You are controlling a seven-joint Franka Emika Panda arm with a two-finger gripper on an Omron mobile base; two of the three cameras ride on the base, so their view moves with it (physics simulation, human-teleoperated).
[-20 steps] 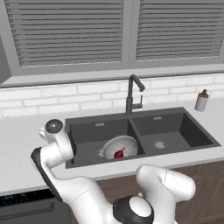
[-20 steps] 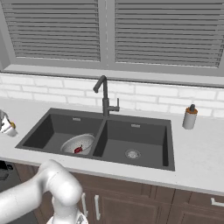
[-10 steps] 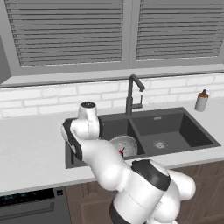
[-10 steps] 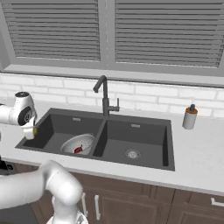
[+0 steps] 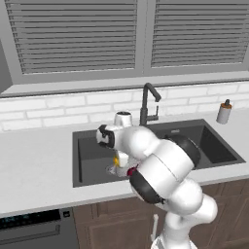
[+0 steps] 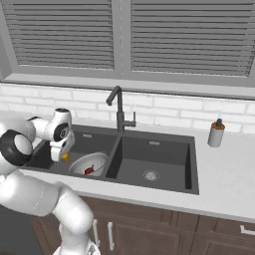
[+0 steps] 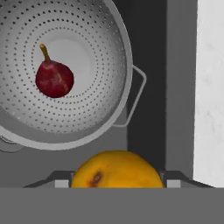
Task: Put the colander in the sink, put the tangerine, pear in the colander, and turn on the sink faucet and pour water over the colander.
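A: Holding the tangerine between its fingers, the gripper hangs over the left basin of the sink. Jaws stand wide, spread to the width of the fruit, one fingertip on each side of it.

B: Where over the basin?

A: Well clear of the basin's left wall, just beside the colander, not over its middle. From the hand camera, the orange fruit sits below the colander's rim and one small handle sticks out toward the basin wall.

B: Colander contents?

A: The pear, dark red, stem up, lying on the perforated floor. It shows as a red spot in the colander from the right base camera.

B: Faucet?

A: The sink faucet stands behind the divider between the two basins, spout bent over. I see no water.

B: Anything readable? Brand, label?

A: Nothing legible on any item. The soap dispenser, white with a dark top, stands on the counter to the right of the sink; too small to show print.

B: Left base camera?

A: The arm's white bulk covers most of the colander; a bit of orange shows under the hand.
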